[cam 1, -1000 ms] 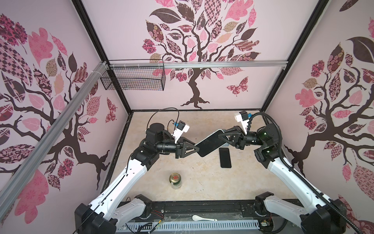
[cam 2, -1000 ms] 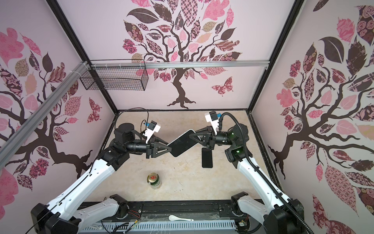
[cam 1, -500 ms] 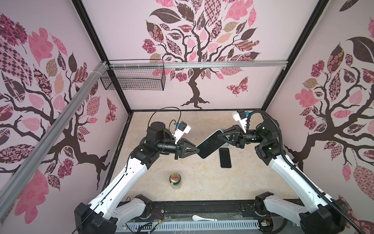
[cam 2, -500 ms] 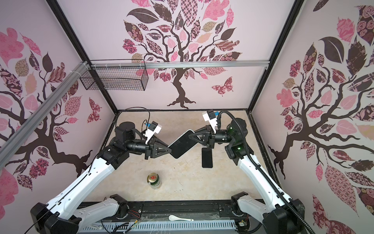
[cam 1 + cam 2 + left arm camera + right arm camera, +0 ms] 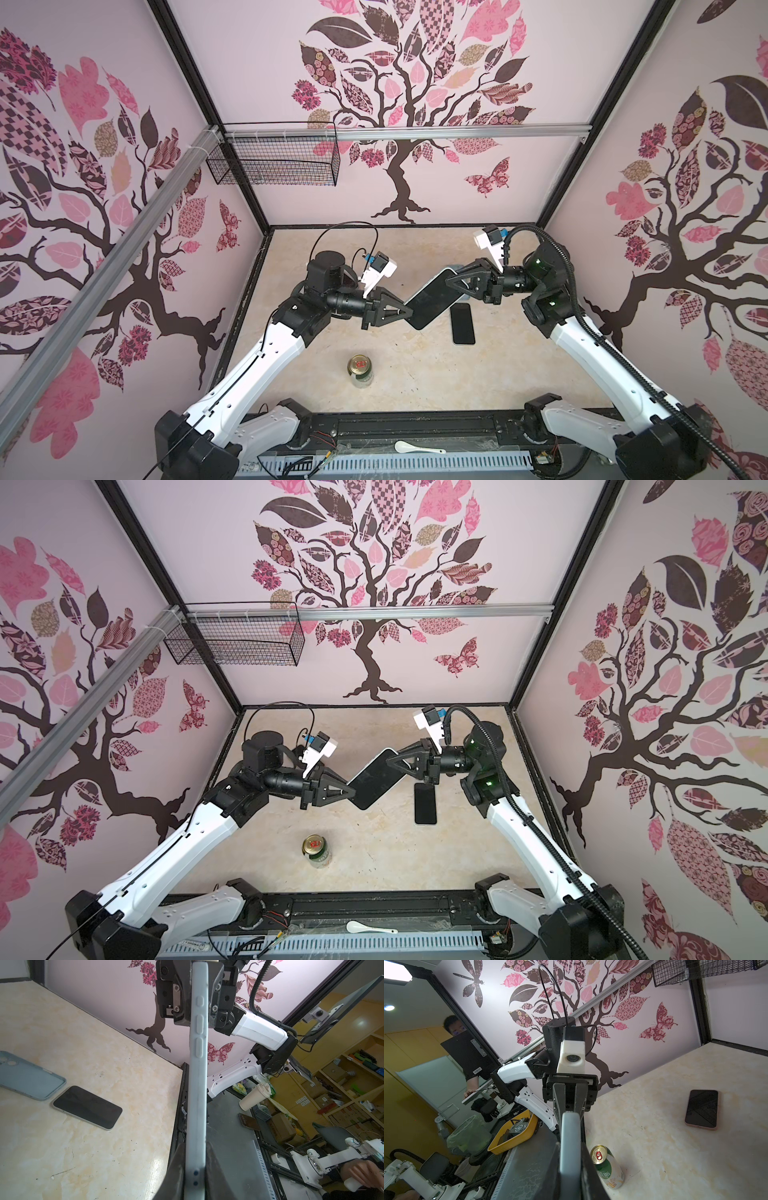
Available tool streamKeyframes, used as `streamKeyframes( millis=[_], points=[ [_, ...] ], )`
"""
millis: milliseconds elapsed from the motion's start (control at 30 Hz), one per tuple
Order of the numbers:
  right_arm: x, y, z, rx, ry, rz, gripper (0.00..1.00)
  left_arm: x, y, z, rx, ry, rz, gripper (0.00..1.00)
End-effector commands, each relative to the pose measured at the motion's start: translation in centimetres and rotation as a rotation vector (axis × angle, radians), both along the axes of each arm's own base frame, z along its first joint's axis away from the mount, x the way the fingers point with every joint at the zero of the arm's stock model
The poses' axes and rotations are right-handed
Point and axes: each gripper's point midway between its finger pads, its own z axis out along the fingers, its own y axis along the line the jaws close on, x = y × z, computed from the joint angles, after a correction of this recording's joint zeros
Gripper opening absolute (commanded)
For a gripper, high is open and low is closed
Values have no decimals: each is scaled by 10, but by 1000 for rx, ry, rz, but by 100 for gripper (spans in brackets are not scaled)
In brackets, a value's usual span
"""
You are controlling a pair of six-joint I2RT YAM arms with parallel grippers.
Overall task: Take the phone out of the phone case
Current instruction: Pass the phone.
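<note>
Left wrist view shows it best: the black-screened phone in a pale blue rubbery case point(image 5: 196, 1084) is held edge-on in mid-air above the beige marbled desk point(image 5: 83, 1147). The left end effector point(image 5: 405, 312), wider a second ago, is now pinched onto one end, and the right end effector point(image 5: 451, 282) is clamped on the other. Peeling can probably be started now.

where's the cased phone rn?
In both top views the cased phone hangs above the table, mid-scene, clamped at its ends by the left pincer and right pincer; a bare phone lies below, just to its right.
</note>
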Motion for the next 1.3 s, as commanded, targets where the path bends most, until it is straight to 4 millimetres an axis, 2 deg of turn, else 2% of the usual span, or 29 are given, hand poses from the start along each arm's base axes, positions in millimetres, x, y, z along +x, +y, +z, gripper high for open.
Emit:
streamKeyframes(
  millis=[0, 167, 300, 400, 433, 533, 600, 700, 733, 900, 1000, 1267],
  points=[
    [-2, 2, 15, 21, -55, 7, 0, -5, -2, 16, -25, -42, -33, 16],
    [-1, 4, 13, 19, -44, 12, 0, -6, -4, 15, -20, -39, -43, 10],
    [-1, 4, 15, 23, -56, 0, 0, -5, -3, 11, -1, -40, -31, 0],
    [0, 3, 15, 22, -68, -9, 0, -3, -2, 10, 13, -43, -10, 0],
    [1, 3, 14, 18, -76, -21, 7, -1, -2, 10, 19, -48, 4, 0],
    [4, 2, 11, -5, -114, -65, 41, 11, 1, 5, 66, -66, 84, 0],
    [9, -1, 8, -32, -146, -118, 57, 19, 5, -2, 126, -77, 138, 0],
    [20, -6, -1, -91, -206, -227, 77, 29, 12, -7, 189, -103, 211, 0],
    [26, -10, -5, -118, -224, -277, 80, 31, 14, -8, 209, -124, 229, 0],
    [54, -28, -27, -284, -308, -477, 83, 42, 28, -11, 290, -211, 324, 0],
    [59, -33, -36, -367, -390, -494, 81, 27, 30, -12, 295, -313, 231, 0],
    [41, -35, -55, -457, -634, -408, 71, 7, 32, -8, 283, -345, 52, 0]
  ],
)
